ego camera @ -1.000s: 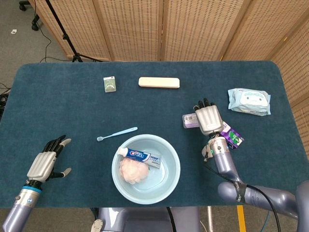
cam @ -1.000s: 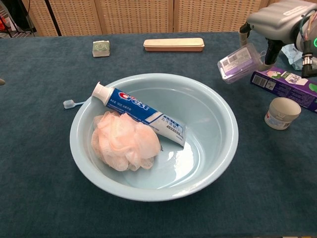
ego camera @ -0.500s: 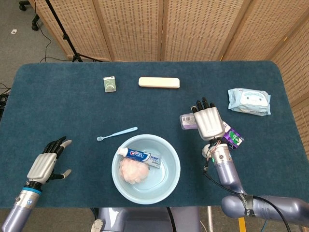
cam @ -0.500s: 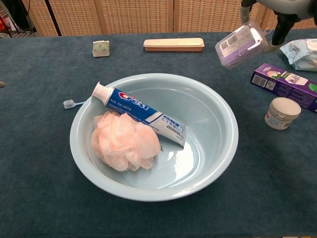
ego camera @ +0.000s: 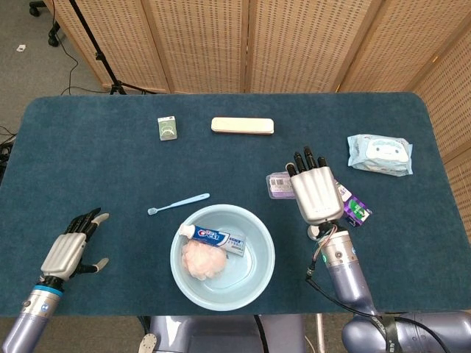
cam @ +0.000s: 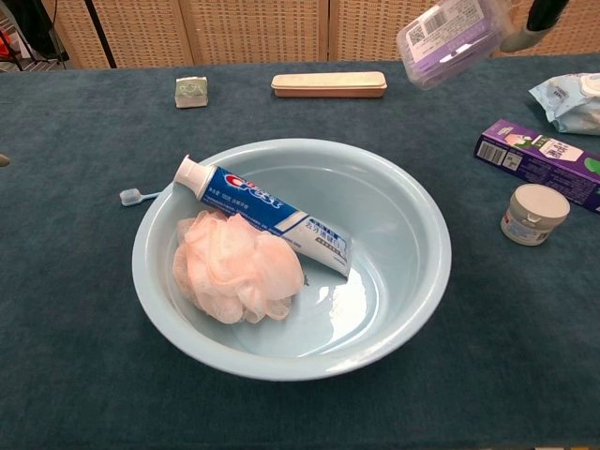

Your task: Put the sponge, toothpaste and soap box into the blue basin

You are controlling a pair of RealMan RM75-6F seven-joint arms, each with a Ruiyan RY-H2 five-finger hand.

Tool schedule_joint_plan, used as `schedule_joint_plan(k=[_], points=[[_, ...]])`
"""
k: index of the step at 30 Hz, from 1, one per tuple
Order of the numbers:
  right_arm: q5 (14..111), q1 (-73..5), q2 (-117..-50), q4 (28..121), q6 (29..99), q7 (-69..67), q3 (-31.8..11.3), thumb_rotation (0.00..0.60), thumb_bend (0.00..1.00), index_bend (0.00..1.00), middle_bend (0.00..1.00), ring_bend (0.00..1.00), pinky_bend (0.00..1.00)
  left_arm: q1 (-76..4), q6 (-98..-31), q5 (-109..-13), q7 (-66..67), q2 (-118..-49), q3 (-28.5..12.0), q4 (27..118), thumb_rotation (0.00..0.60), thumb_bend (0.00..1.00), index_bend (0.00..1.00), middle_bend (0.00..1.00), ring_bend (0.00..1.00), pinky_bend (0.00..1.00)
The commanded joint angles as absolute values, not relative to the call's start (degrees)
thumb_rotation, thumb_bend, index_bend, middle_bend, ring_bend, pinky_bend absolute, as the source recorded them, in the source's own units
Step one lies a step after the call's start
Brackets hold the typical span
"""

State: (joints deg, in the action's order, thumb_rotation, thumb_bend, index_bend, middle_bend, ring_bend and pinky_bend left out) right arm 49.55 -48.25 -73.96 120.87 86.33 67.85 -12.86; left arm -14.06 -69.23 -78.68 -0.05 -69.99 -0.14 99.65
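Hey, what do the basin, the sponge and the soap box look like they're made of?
Basin: smooth, glossy pale-blue plastic, judging by the sheen on its inner wall. Sponge: gathered pink mesh, probably nylon netting. Soap box, held by the right hand: see-through plastic with a purple tint, apparently rigid.

The right hand (ego camera: 316, 195) hides part of the soap box (ego camera: 280, 184) and its grip.

toothbrush (ego camera: 179, 204) — wipes pack (ego camera: 380, 154) — purple box (cam: 541, 163)
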Motion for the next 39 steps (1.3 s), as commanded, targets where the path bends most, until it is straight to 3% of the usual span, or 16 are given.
schedule_joint_plan(k=[1, 25, 39], points=[[50.63, -47.85, -74.00, 122.78, 87.74, 68.51, -12.50, 0.600, 0.26, 0.56, 0.25, 0.17, 0.38, -14.09, -69.19, -78.78, -0.06, -69.98, -0.10, 99.71, 0.600, 0.24, 0.00, 0.00, 0.00, 0.00], [60.02, -42.60, -77.74, 129.10, 93.19, 70.05, -5.88, 0.600, 0.25, 0.56, 0.25, 0.18, 0.39, -14.17, -68.82, -80.48, -0.57, -69.84, 0.88, 100.51, 0.600, 0.24, 0.00, 0.00, 0.00, 0.00], [69.21, -36.99, -83.04, 132.54, 96.72, 75.04, 0.23, 0.600, 0.25, 0.56, 0.25, 0.17, 0.39, -14.14, -68.83, -80.82, -0.66, -69.80, 1.11, 100.77, 0.600, 0.24, 0.00, 0.00, 0.00, 0.00]])
